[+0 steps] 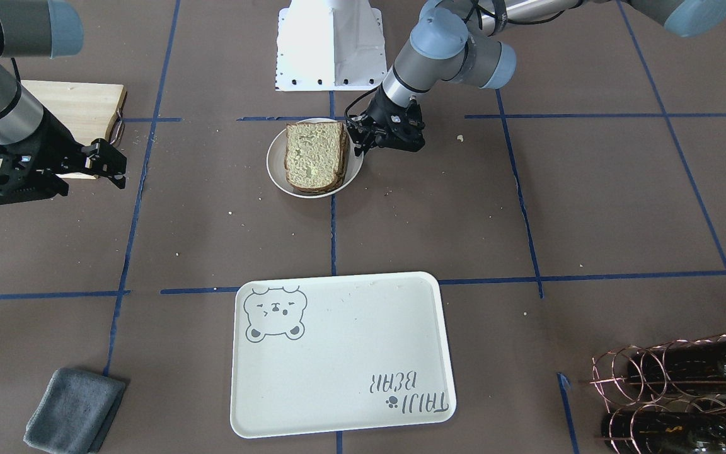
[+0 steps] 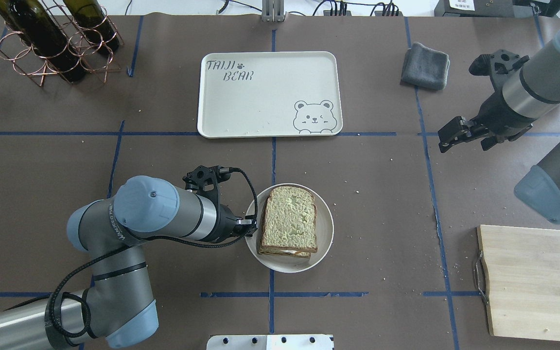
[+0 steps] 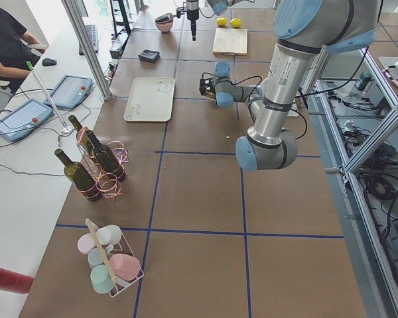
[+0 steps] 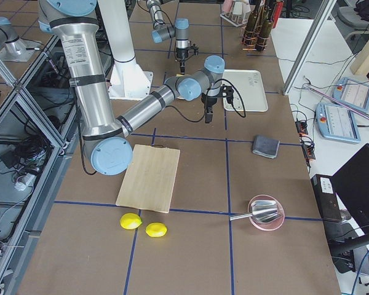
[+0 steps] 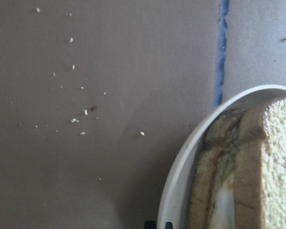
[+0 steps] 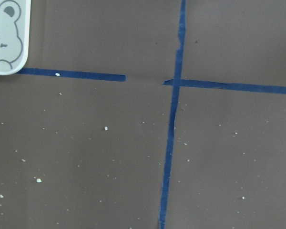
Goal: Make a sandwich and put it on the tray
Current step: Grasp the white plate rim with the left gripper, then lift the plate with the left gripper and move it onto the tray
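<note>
Right now the sandwich lies flat on the small round plate, with a bit of egg white showing at its near edge. Its long axis runs from the robot toward the tray, rounded crust end facing the tray, which sits well apart beyond the plate. The left gripper is at the plate's rim; I cannot tell whether it pinches it. The right gripper hangs off to the side, fingers spread, holding nothing.
</note>
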Robot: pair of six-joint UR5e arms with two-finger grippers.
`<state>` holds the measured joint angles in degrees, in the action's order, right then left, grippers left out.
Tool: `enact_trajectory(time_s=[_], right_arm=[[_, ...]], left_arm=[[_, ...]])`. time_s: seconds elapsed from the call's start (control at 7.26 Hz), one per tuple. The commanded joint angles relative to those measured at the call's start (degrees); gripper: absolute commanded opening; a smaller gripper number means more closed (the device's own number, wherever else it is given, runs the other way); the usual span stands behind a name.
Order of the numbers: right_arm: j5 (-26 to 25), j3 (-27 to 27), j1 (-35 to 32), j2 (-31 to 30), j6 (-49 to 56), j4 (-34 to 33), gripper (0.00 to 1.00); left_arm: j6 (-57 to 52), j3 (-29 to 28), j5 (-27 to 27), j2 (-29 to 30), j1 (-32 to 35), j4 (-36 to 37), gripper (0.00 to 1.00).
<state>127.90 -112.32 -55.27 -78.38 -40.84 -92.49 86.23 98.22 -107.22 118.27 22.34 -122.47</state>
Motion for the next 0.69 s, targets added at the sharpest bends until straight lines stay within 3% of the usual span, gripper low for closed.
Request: enact_trajectory(time_s=[0.0,0.28,0.55], right_arm=[[0.1,-0.4,-3.3,-4.5,7.9,0.0,1.00],[1.0,-0.4,-4.8,-5.9,9.6,-0.1,1.00],[4.8,-0.2,-7.9,-7.0,11.9,-0.1,1.00]], left_arm=[[7.9,-0.1,-4.2,0.3,3.5,-2.8,0.00],[16.1,-2.9,-4.6,2.7,8.0,-4.4,0.00],[24.8,-12.5,-4.5,10.7,13.1,-4.2,0.00]])
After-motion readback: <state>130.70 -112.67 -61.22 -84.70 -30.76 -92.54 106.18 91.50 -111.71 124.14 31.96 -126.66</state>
